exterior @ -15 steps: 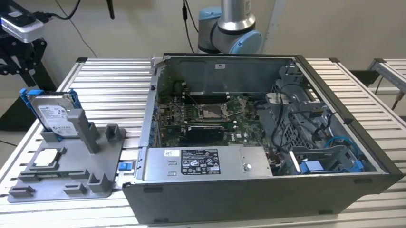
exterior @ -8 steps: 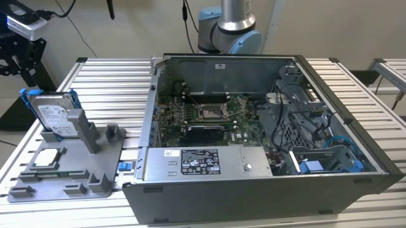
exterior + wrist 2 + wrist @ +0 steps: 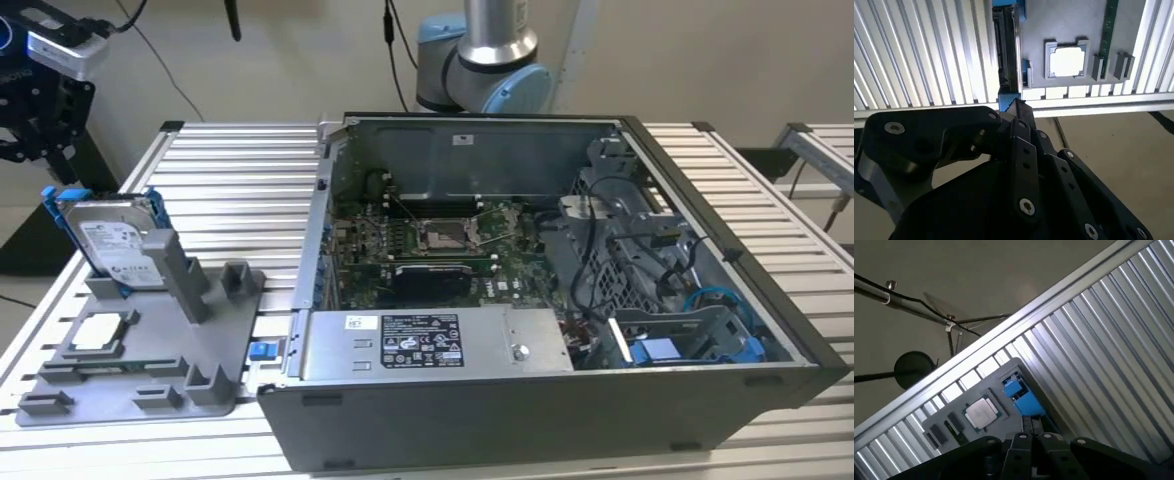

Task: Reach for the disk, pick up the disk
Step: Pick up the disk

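At the exterior view's left, on the ribbed desk (image 3: 240, 170), the disk (image 3: 114, 240) stands on edge in a slot of the grey holder (image 3: 134, 362). Its labelled face is showing and the blue bracket wraps its edges. In the second wrist view you see the disk edge-on (image 3: 1006, 45).

Expect it to be rigid and dense for its size, with smooth metal faces that may slip under a weak clamp. Treat it as sensitive to knocks. The blue plastic probably flexes, so I would clamp across the two flat faces on the upper part that stands free of the holder, not on the bracket.

The small silver chip (image 3: 100, 335) lies flat in its own recess of the holder, just beside the disk. The open computer case (image 3: 534, 260) sits well apart toward the exterior view's right.

Your end effector (image 3: 1015, 112) hangs above the desk's edge, apart from the disk and holding nothing. It is closed.
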`<state>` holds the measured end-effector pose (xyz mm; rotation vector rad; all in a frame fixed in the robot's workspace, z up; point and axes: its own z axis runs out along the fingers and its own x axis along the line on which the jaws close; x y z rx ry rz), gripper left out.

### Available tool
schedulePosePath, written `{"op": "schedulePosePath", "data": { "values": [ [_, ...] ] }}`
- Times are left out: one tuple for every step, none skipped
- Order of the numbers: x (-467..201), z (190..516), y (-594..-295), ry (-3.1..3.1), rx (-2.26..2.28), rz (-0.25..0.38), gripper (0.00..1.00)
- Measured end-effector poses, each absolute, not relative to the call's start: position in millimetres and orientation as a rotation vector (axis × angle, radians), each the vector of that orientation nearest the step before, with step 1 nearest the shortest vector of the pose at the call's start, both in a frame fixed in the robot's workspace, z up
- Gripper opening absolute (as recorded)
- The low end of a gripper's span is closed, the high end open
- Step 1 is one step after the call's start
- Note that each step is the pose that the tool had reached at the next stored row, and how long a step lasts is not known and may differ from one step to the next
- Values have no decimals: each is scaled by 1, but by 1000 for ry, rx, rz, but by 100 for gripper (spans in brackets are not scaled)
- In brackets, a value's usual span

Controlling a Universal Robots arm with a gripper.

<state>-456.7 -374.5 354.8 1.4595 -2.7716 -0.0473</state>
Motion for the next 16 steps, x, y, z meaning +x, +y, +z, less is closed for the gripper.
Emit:
{"op": "schedulePosePath", "data": {
  "values": [
    [-457, 355, -374, -2759, 1484, -47, 0],
    [-457, 355, -375, -2744, 1512, -46, 0],
    [-457, 355, -375, -2731, 1536, -46, 0],
    [-457, 355, -375, -2717, 1560, -45, 0],
    [-457, 355, -375, -2703, 1586, -44, 0],
    [-457, 355, -375, -2688, 1611, -44, 0],
    [-457, 355, -375, -2674, 1635, -44, 0],
    [-457, 355, -375, -2659, 1659, -43, 0],
    [-457, 355, -375, -2644, 1684, -42, 0],
    [-457, 355, -375, -2630, 1708, -41, 0],
    [-457, 355, -374, -2615, 1734, -39, 0],
    [-457, 355, -375, -2601, 1756, -38, 0],
    [-457, 355, -374, -2585, 1781, -36, 0],
    [-457, 355, -374, -2570, 1805, -34, 0],
    [-457, 355, -375, -2555, 1829, -33, 0],
    [-457, 355, -375, -2542, 1849, -32, 0]
  ]
}}
